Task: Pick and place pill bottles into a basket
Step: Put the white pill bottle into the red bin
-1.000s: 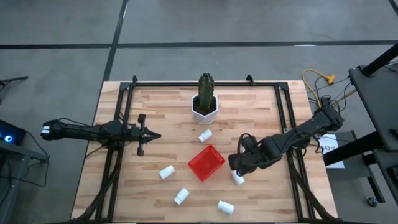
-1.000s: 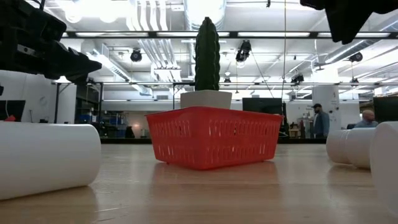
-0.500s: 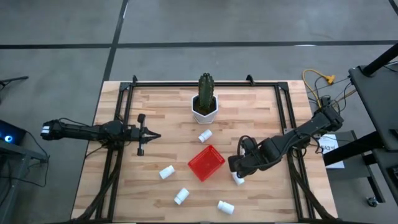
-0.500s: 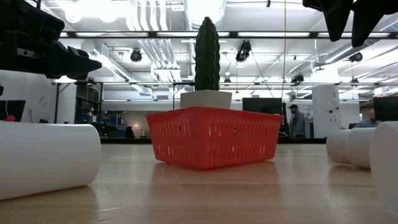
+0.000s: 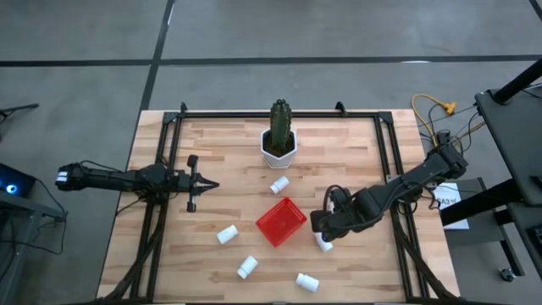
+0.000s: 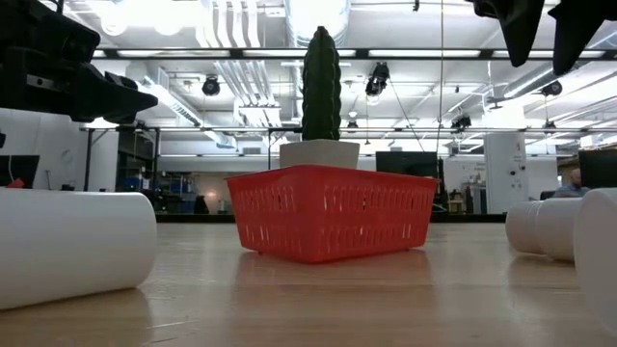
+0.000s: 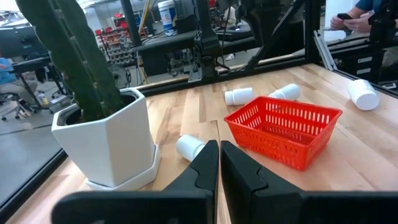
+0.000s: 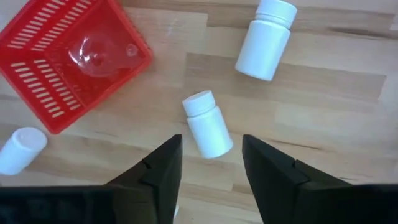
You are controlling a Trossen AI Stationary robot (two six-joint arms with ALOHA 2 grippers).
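The red basket [image 5: 281, 222] sits mid-table, empty. White pill bottles lie on their sides around it: one [image 5: 279, 184] on its far side, two [image 5: 226, 235] [image 5: 246, 268] to its near left, one [image 5: 307, 282] at the near edge, one [image 5: 323, 242] to its right. My right gripper [image 5: 324, 227] hangs open, pointing down, high above that last spot. In the right wrist view a bottle [image 8: 207, 124] lies below, in line with the gap between the fingers [image 8: 210, 138], untouched. My left gripper [image 5: 207, 184] waits shut at the table's left.
A cactus in a white hexagonal pot [image 5: 279, 148] stands at the far middle of the table. Black frame rails [image 5: 391, 169] run along the table's left and right sides. A second bottle [image 8: 266, 40] lies close to the one under my right gripper.
My right gripper has opened while staying in place above the bottle to the right of the basket. In the low view its fingertips now stand apart. Nothing on the table has moved.
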